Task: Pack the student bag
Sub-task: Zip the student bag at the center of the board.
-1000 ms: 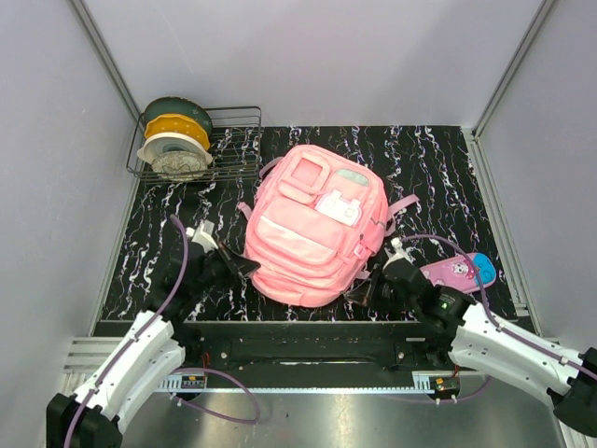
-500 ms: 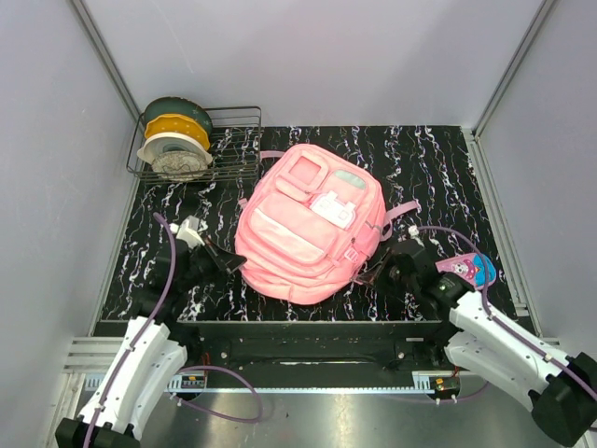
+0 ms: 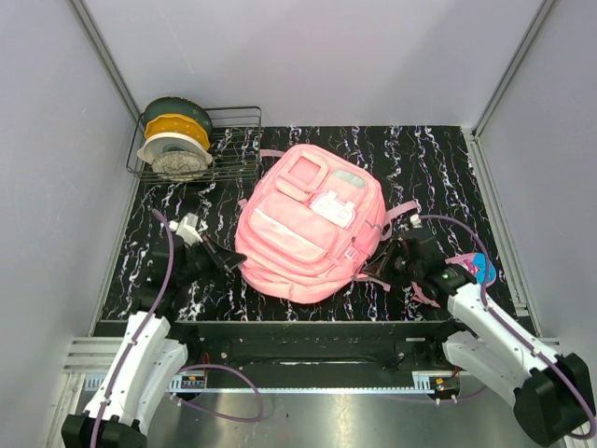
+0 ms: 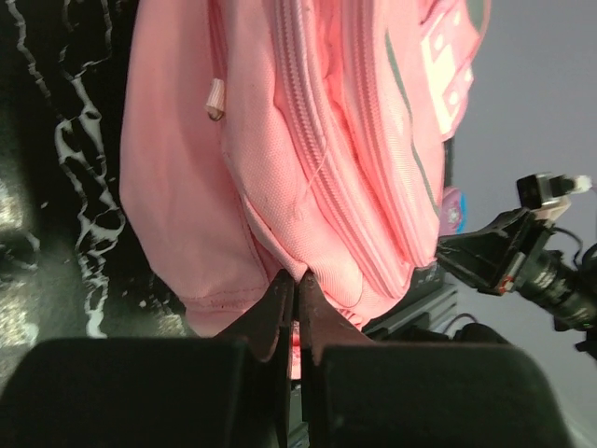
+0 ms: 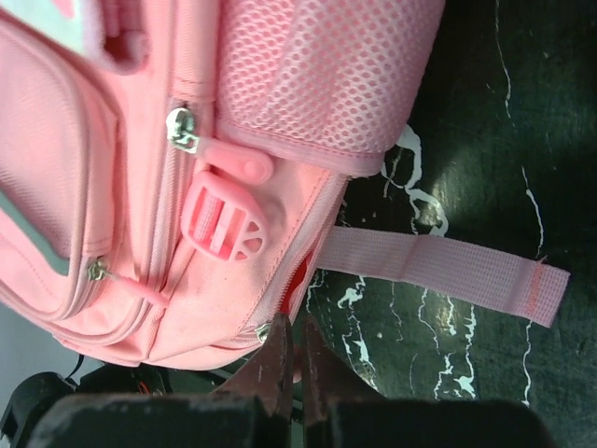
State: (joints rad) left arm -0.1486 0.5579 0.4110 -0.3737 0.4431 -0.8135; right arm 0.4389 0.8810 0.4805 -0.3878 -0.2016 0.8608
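The student bag (image 3: 310,222), a large pink backpack with a mint patch and white clasp, lies flat on the black marbled tabletop (image 3: 438,159). My left gripper (image 3: 233,262) is at its near-left edge. In the left wrist view its jaws are shut on a fold of the bag's pink fabric (image 4: 308,233). At the bag's near-right corner my right gripper (image 3: 381,271) is shut. Its tips pinch the bag's edge beside a zipper slider (image 5: 264,330), below the mesh side pocket (image 5: 317,65). A loose pink strap (image 5: 438,271) lies flat on the table.
A wire rack (image 3: 238,140) holding plates and bowls stands at the back left. A small pink and blue pencil case (image 3: 474,269) lies to the right, half hidden by my right arm. Grey walls close in the sides and back.
The bag has swung and slid a little to the left and away. The left gripper pulled left with it and the right gripper moved up along the bag's right corner.
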